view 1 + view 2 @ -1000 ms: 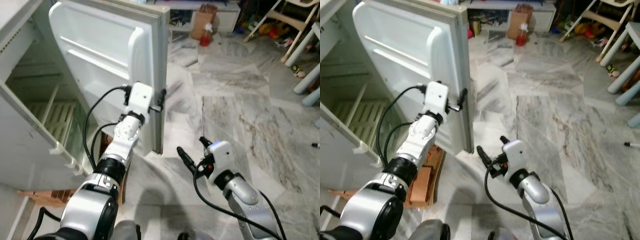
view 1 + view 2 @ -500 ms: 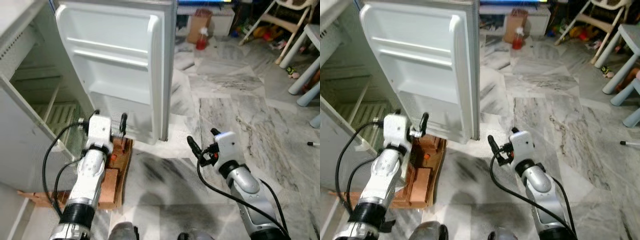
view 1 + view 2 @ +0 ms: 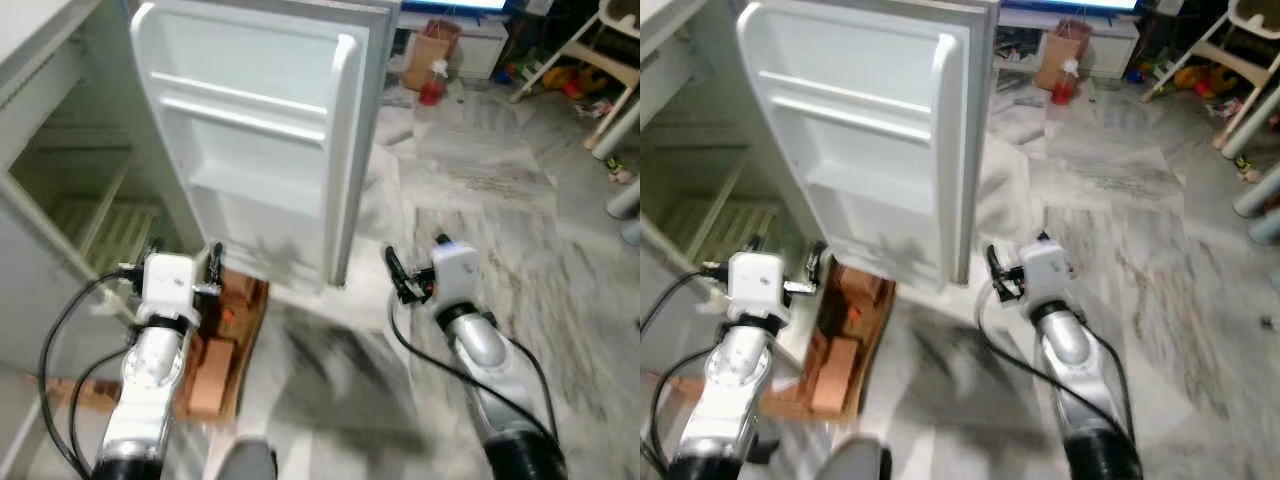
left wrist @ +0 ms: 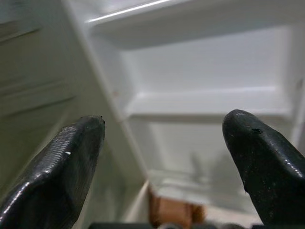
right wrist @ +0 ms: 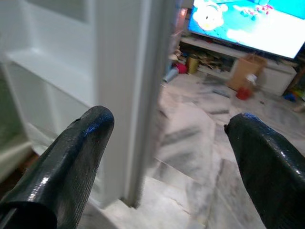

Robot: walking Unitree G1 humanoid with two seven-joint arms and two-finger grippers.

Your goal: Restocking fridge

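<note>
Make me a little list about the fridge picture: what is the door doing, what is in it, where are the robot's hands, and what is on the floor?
Fridge door: wide open
Door shelves: bare
Left gripper: open, low by the door's bottom, holding nothing
Right gripper: open, near the door's outer edge, holding nothing
Under the door: brown cardboard box
Floor: grey marble
Far back: red bottle beside a brown bag

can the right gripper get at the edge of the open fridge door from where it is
Probably yes: the right gripper, fingers open, hangs beside the fridge door edge with only bare marble floor between them.
</note>
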